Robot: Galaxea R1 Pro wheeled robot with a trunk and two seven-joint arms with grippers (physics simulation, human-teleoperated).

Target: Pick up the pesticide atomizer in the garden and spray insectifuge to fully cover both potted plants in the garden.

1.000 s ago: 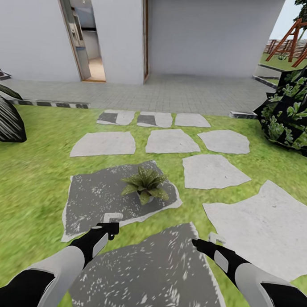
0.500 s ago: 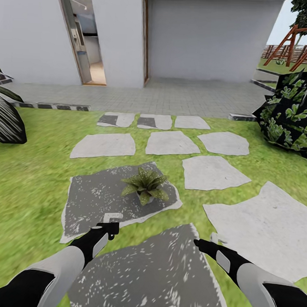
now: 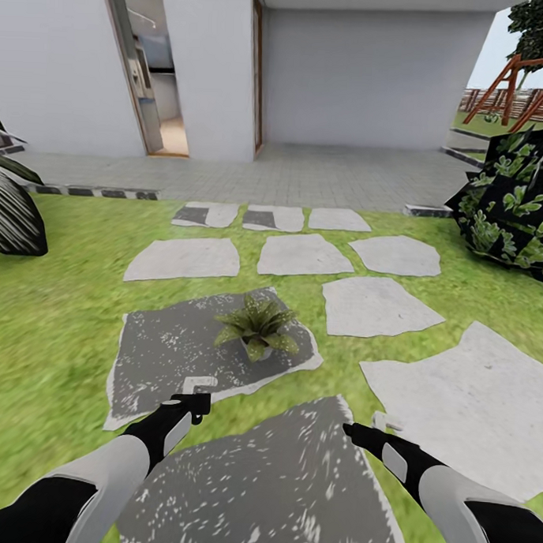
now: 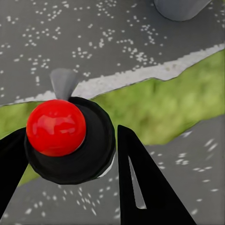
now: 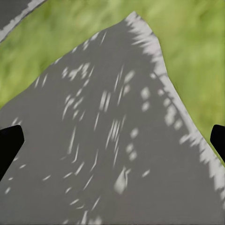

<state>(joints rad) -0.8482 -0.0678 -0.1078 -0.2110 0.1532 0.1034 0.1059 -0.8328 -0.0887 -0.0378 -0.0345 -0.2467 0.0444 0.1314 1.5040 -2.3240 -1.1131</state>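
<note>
While the left hand (image 4: pixel 70 154) grips the pesticide atomizer (image 4: pixel 56 127) by its red top at lower left of the wrist frame, no label is readable. The right hand (image 5: pixel 112 140) is open. One potted plant (image 3: pixel 257 325) stands mid-frame on a dark slab (image 3: pixel 165 350).

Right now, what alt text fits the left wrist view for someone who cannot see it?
The left pincer is closed on the pesticide atomizer, seen end-on with its red top facing the camera. Beneath lie dark speckled stone slabs divided by a strip of green grass.
</note>
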